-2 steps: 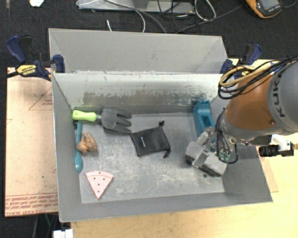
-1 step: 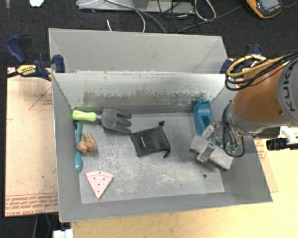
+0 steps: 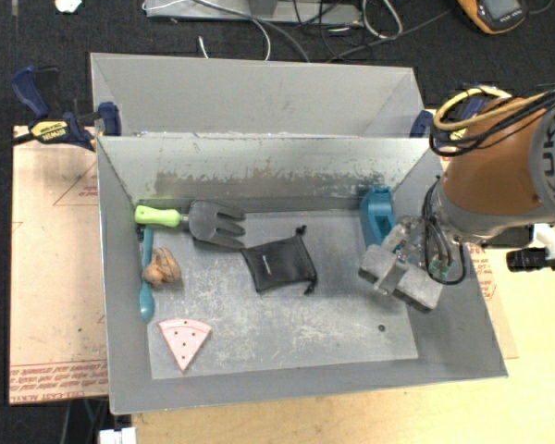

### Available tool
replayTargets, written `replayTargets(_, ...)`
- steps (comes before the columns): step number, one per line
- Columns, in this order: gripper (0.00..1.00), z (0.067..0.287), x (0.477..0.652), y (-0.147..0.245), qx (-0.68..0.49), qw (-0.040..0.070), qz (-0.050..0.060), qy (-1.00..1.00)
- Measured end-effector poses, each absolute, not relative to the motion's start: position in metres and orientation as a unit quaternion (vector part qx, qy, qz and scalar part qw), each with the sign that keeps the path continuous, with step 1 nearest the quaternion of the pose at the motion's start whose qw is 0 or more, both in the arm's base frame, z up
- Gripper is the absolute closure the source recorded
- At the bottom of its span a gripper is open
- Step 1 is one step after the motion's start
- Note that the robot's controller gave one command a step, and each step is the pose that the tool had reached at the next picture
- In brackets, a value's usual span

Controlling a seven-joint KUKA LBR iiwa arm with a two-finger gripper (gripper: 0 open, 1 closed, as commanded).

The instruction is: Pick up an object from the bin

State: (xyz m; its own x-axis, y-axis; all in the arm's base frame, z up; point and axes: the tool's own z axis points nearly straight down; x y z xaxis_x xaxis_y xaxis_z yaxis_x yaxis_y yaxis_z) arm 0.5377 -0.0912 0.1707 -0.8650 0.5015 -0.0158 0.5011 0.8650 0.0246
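Observation:
My gripper [image 3: 397, 278] hangs low at the right side of the bin, near the right wall, its two grey fingers apart with nothing between them. A blue plastic block [image 3: 377, 213] stands just behind it in the back right corner. To the left of the gripper, near the middle of the floor, lies a black flat pouch [image 3: 279, 265] with a short strap. A small dark speck [image 3: 381, 327] lies on the floor in front of the gripper.
Along the left side lie a grey spatula with a green handle [image 3: 200, 220], a brown nut-like lump [image 3: 163, 268] on a blue-handled tool [image 3: 146, 289], and a pink pizza-slice toy [image 3: 183, 340]. The orange arm reaches in over the right rim.

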Motion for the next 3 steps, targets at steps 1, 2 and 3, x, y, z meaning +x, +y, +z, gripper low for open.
replayTargets(1,1.0,0.193,0.539,-0.091,0.259,0.012,0.01,0.966)
replayTargets(2,1.0,0.223,0.538,-0.091,0.258,0.01,0.01,0.966)
replayTargets(3,1.0,0.259,0.54,-0.091,0.258,0.014,0.01,0.966)
